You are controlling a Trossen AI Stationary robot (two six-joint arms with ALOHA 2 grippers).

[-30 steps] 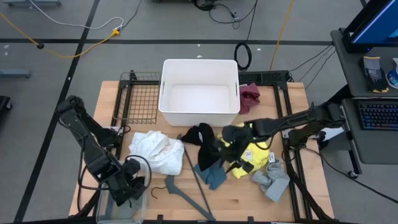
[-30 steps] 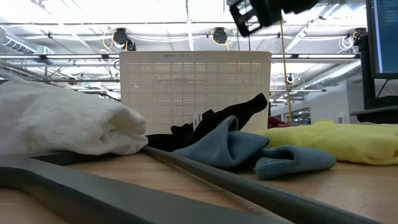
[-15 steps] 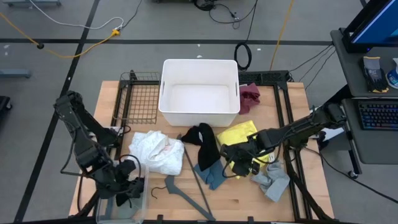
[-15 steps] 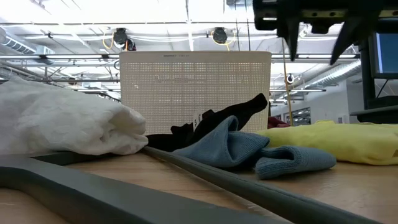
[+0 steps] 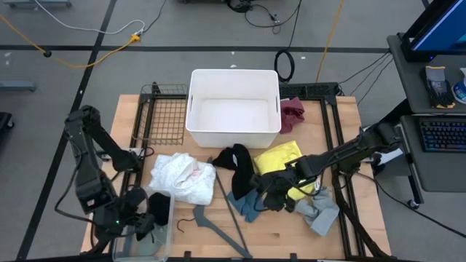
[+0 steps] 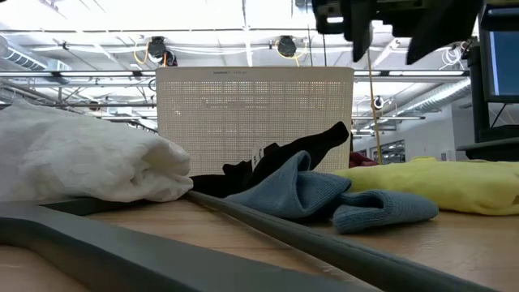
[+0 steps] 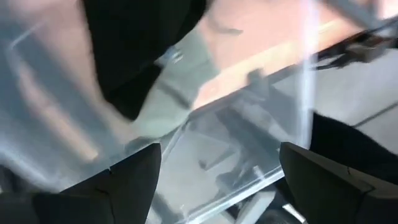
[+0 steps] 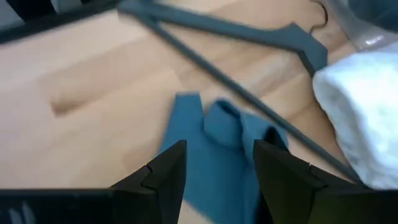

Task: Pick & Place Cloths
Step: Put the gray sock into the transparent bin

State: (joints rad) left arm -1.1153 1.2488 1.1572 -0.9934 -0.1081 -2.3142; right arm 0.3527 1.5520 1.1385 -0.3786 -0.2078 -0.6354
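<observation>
Right end effector (image 5: pixel 271 196), fingers apart and empty, hovers over the teal cloth (image 5: pixel 247 204), partly hiding the yellow cloth (image 5: pixel 280 157). Left end effector (image 5: pixel 138 218), left of the white cloth (image 5: pixel 182 177); grip blurred, cannot tell.

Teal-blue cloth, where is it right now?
In the high view the small teal-blue fabric cloth lies near the table's middle, touching the black cloth and beside the thin grey hanger, with the right hand above its edge.

Cloths (image 5: pixel 240 178) lie before the bin (image 5: pixel 234 108).
</observation>
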